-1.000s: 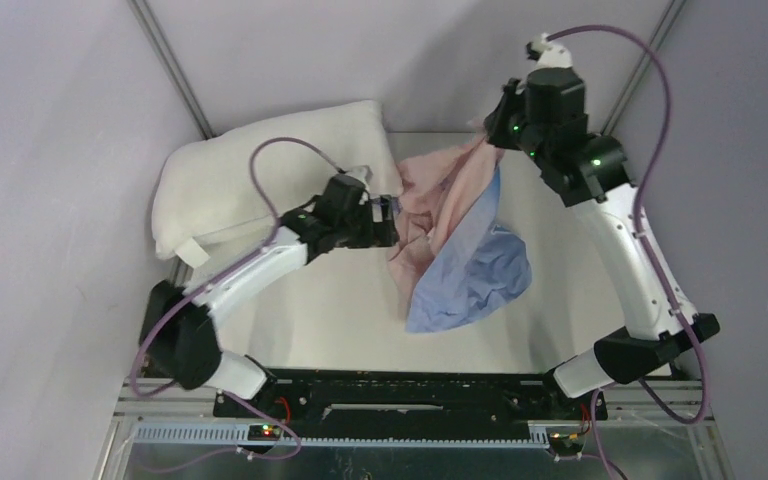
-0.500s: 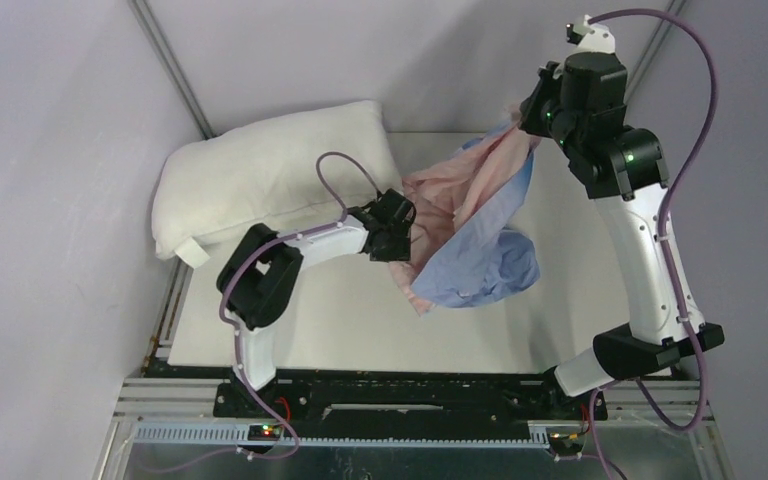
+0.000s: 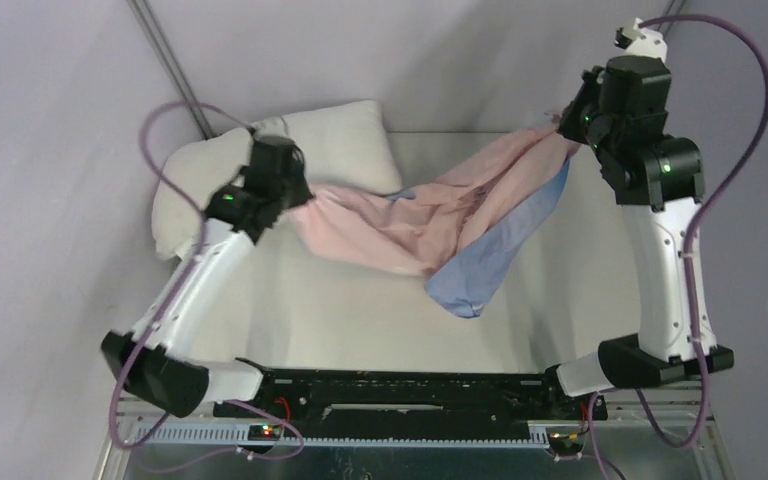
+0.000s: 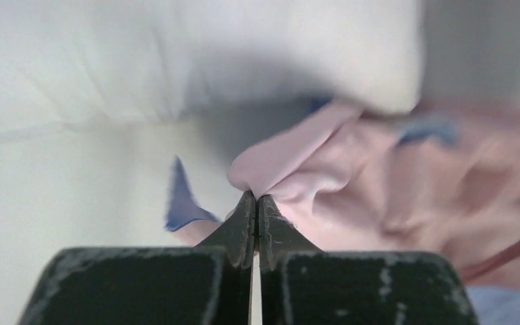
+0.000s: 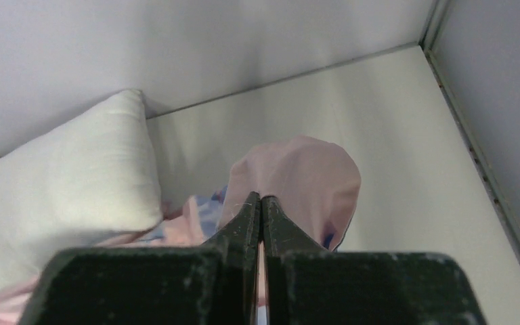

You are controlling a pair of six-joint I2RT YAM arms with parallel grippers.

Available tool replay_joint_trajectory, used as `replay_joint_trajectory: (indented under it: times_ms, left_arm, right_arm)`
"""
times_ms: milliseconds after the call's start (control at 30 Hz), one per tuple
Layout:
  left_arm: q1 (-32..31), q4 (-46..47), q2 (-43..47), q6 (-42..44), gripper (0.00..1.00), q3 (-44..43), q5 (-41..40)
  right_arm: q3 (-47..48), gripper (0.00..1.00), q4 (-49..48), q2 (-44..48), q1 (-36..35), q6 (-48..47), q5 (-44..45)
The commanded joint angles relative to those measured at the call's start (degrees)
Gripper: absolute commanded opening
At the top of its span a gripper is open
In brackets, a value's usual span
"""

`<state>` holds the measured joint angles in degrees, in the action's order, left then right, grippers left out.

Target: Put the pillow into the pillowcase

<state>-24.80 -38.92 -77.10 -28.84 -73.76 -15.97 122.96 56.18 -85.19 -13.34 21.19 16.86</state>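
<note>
Left tool (image 3: pixel 300 197): fingers pressed together, pinching a pink edge of the pillowcase (image 3: pixel 430 222). Left wrist view confirms it: jaws closed, with a fold of pink cloth bunched right at the tips.

Right tool (image 3: pixel 564 124): also clamped tight on the pillowcase, at the opposite end. Right wrist view shows a pink lobe of fabric poking up just past its closed tips.

The pillowcase hangs stretched between the two tools as a sagging band. Pink side is up and the blue side droops below the middle, low point a bit nearer the right tool. Cannot tell whether that low point touches the counter (image 3: pixel 320 310) or hangs just above it.

Pillow (image 3: pixel 342 140) lies on the counter behind and beside the left tool, in the back-left corner. The left tool's wrist overlaps its near edge in the top view. It is well apart from the right tool and fully outside the pillowcase.
</note>
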Motion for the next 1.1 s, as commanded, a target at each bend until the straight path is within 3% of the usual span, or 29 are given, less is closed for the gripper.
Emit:
replay_joint_trajectory:
  times_ms: [0, 167, 300, 500, 567, 633, 767, 833, 933, 1067]
  left_arm:
    - [2.1, -6.8, 4.6, 9.4, 0.0, -21.1, -2.9]
    - [4.2, -10.7, -5.4, 10.6, 0.0, -52.9, -2.7]
    - [4.8, -10.0, -12.6, 8.8, 0.0, -70.0, 1.3]
    - [4.8, 2.9, -10.9, 5.2, 0.0, -65.8, 5.9]
    - [4.8, 5.9, -11.5, 4.4, 0.0, -66.3, 8.1]
    - [4.8, 8.2, -13.7, 3.1, 0.0, -69.0, 10.3]
    - [4.7, 14.1, -21.4, -4.7, 0.0, -73.9, 19.8]
    - [3.7, 15.9, -24.5, -8.1, 0.0, -73.7, 23.2]
    - [0.0, 17.5, -30.5, -10.3, 0.0, -73.6, 29.0]
    - [-7.2, 18.7, -43.2, -13.8, 0.0, -73.6, 35.4]
  right_arm:
    - [-3.7, 0.0, 1.1, 9.8, 0.6, 1.0, 0.9]
    - [-10.9, 0.0, 3.4, 20.9, 0.7, 1.2, -7.2]
    - [-19.0, 0.0, 4.2, 28.5, 0.6, 0.5, -18.3]
    - [-31.5, 0.0, -0.6, 37.3, -3.1, 0.4, -35.2]
    - [-35.1, 0.0, -4.1, 38.7, -7.3, 0.5, -43.8]
    - [-39.6, 0.0, -10.0, 39.1, -16.0, 3.6, -48.1]
    - [-43.8, 0.0, -16.5, 35.3, -49.3, 1.1, -25.9]
    - [-41.6, 0.0, -15.7, 29.5, -58.4, -3.0, -17.8]
    - [-39.5, 0.0, -15.5, 24.2, -59.5, -4.5, -14.8]
    - [-40.4, 0.0, -18.8, 19.9, -54.6, -5.9, -21.1]
